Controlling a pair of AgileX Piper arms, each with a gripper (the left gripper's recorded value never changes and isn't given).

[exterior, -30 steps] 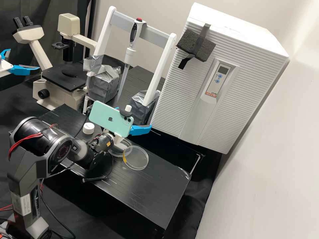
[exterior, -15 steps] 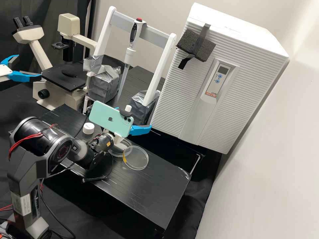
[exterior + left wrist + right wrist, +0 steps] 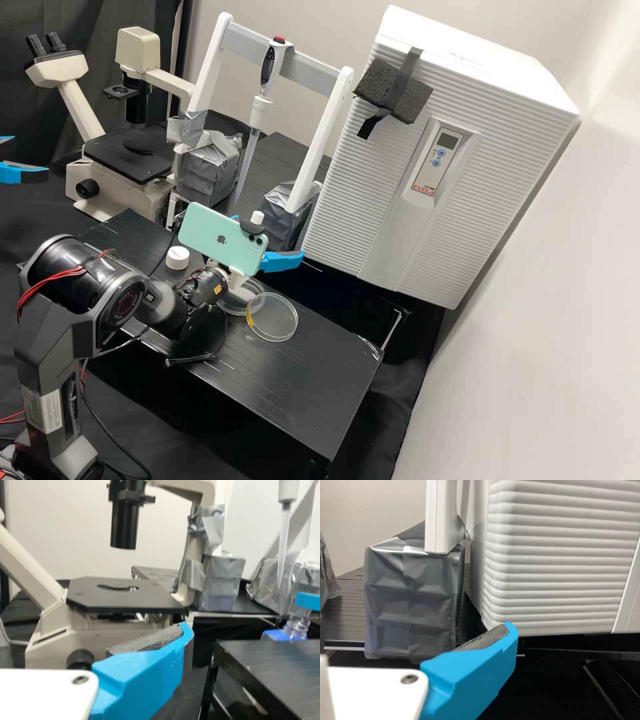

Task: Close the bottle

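Take your left gripper (image 3: 13, 157), jaws wide apart and empty, to the white cap (image 3: 177, 257) and pinch it softly; the right gripper's (image 3: 285, 257) jaws stand wide open.

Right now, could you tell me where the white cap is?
In the high view, the white cap sits on the black platform, just left of the mint-green phone.
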